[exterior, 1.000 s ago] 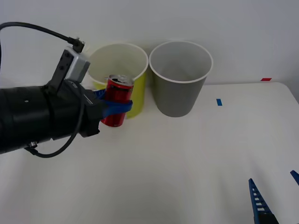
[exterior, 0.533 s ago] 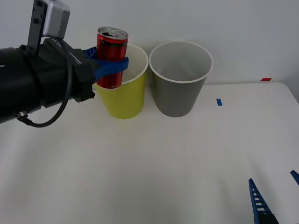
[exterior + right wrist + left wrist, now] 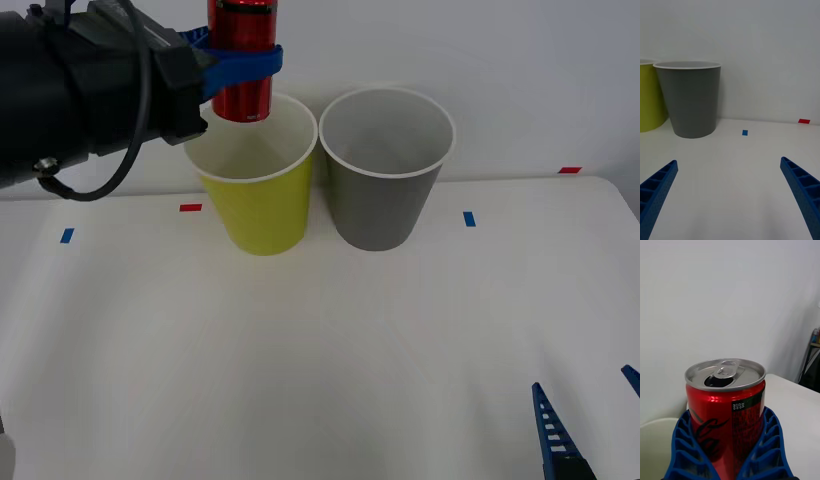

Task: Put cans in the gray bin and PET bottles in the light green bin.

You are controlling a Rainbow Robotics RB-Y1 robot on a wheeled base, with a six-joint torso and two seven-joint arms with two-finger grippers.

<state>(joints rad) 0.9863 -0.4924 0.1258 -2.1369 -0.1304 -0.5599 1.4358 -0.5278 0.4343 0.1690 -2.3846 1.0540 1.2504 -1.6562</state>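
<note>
Above the light green bin [image 3: 258, 190] your left hand [image 3: 240, 65] grips the can [image 3: 241, 60]; releasing now missorts it.

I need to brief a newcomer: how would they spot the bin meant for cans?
On the white table, two large tapered cup-shaped bins stand side by side against the wall. The gray bin is the right-hand one; its neighbour, the yellow-green bin, has the same shape and white rim, so only colour separates them.
</note>
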